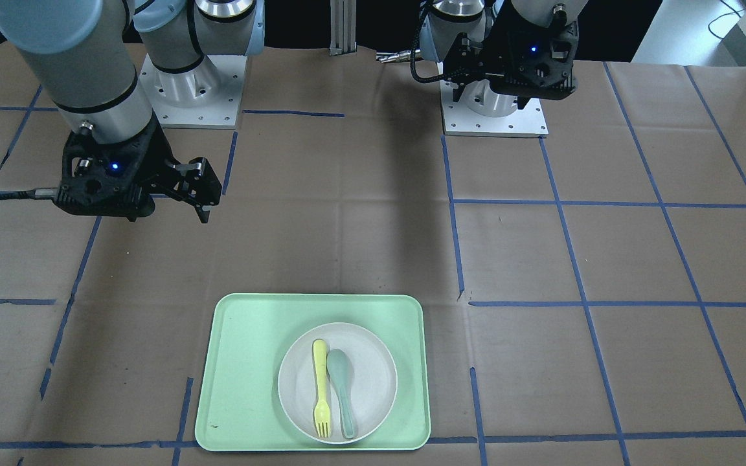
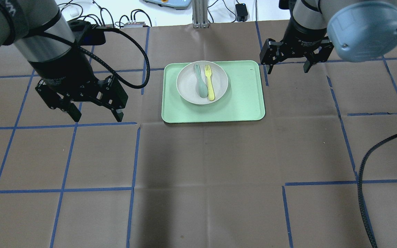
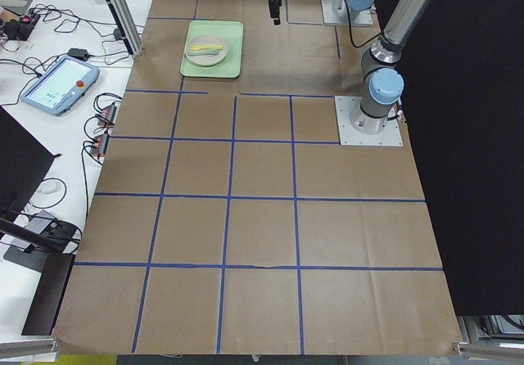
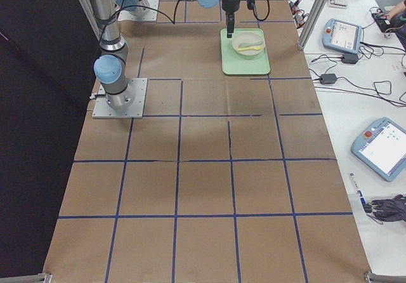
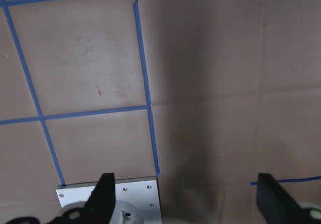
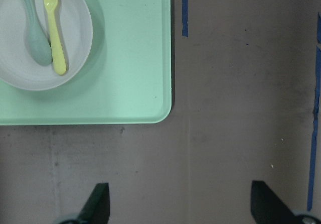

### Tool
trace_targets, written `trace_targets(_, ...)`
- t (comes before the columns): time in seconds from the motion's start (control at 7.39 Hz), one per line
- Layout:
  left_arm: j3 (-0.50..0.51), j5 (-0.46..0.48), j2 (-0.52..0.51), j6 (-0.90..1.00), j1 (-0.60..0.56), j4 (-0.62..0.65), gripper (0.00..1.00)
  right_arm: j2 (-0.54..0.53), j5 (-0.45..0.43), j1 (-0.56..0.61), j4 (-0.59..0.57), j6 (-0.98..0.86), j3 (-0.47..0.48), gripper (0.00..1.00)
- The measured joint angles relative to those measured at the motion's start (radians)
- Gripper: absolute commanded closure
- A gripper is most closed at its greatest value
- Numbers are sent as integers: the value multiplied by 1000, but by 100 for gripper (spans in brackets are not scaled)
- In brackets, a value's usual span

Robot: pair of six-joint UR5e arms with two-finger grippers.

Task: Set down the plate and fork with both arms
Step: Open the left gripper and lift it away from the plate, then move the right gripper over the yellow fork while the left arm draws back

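Brown paper covers the bench [image 2: 198, 172], and both my pincers hang over it with jaws spread wide, gripping nothing: the left pincer [image 2: 97, 119] at 9 o'clock of the tray [image 2: 243, 100], the right pincer [image 2: 288, 70] at its 2 o'clock. Reaching in comes next, I judge. I should take the plate [image 2: 186, 84] by its bare rim and pinch the fork [image 2: 210, 82] by its handle, clear of the spoon [image 2: 200, 81] just beside it. The tray holds the plate in its 11 o'clock corner; the plate holds the spoon, with the fork at its 3 o'clock.
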Motion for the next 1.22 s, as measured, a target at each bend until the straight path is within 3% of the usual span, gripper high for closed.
trace_targets(0.81, -55, 69, 1, 7, 18, 181, 0, 436, -6, 187, -13, 185, -406, 0)
trace_targets(1.22, -57, 69, -1, 7, 17, 231, 0, 557, 1, 205, -51, 197, -462, 11)
